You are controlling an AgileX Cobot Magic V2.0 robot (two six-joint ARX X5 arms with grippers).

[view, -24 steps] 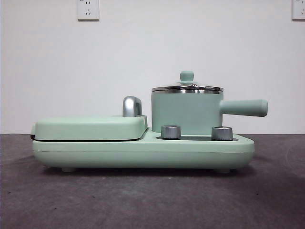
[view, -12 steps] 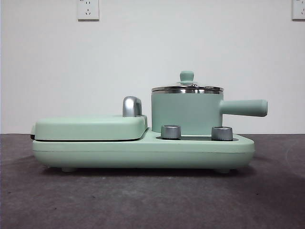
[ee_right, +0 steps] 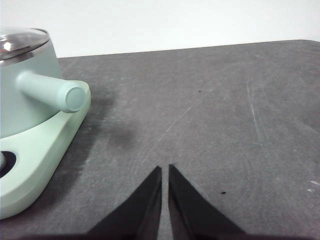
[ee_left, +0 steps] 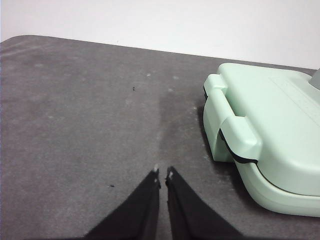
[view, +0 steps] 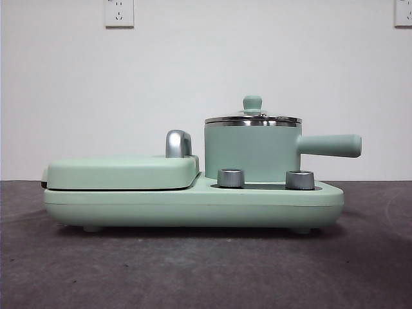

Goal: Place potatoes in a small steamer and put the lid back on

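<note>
The small steamer (view: 252,153) is a mint-green pot standing on the right half of a mint-green cooker base (view: 193,206), its straight handle (view: 329,145) pointing right. The lid (view: 253,118) sits on it, steel rim and green knob on top. The steamer (ee_right: 22,95) and lid (ee_right: 17,42) also show in the right wrist view. The potatoes are out of view. My left gripper (ee_left: 163,172) is shut over bare table beside the grill end of the cooker. My right gripper (ee_right: 165,168) is shut over bare table, off the steamer's handle (ee_right: 52,92) side.
A closed flat grill cover (view: 122,172) with a steel handle (view: 178,143) fills the cooker's left half; its end latch (ee_left: 235,135) shows in the left wrist view. Two steel knobs (view: 231,177) sit in front of the pot. Grey table, white wall behind.
</note>
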